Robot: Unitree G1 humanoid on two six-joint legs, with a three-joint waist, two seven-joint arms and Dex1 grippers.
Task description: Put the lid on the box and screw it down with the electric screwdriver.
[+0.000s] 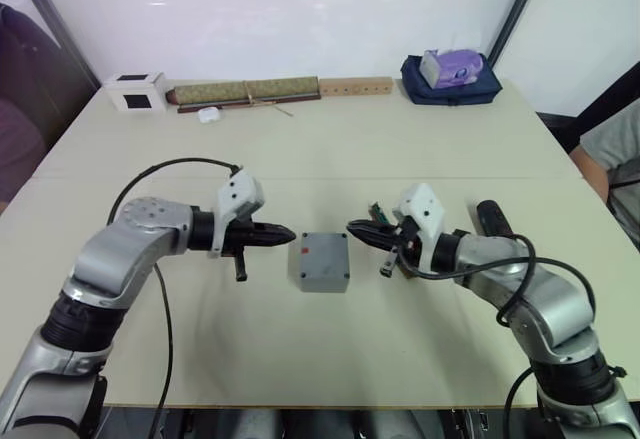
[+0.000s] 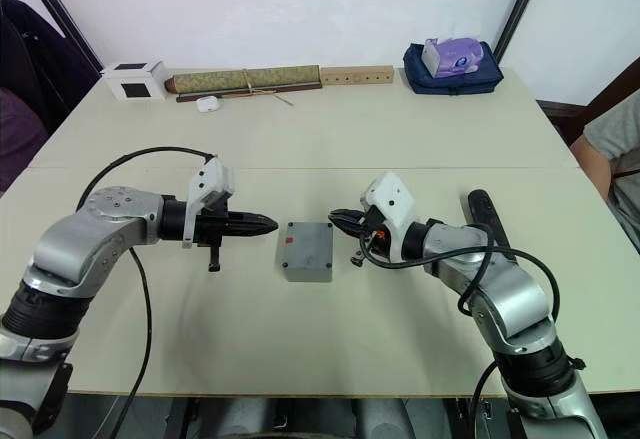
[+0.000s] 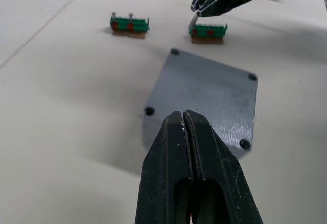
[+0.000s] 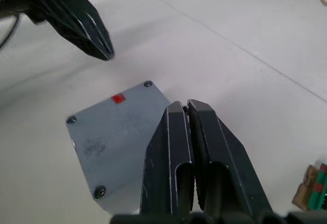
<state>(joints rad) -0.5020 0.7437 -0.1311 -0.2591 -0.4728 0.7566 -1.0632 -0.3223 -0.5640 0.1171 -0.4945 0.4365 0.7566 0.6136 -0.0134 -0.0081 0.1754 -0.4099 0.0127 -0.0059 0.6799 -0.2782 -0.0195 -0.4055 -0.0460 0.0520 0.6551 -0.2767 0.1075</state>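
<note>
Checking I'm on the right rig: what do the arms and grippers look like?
Both arms have silver-grey rounded shells with black joints and loose black cables. Each wrist carries a white angular block. The left gripper and right gripper each have two black tapered fingers.

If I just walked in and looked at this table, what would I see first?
The grey box in the middle of the table, its lid on with a red spot on top. The left gripper and right gripper, both shut, point at it from either side without touching. Two little green boards lie just beyond it, by the right gripper.
</note>
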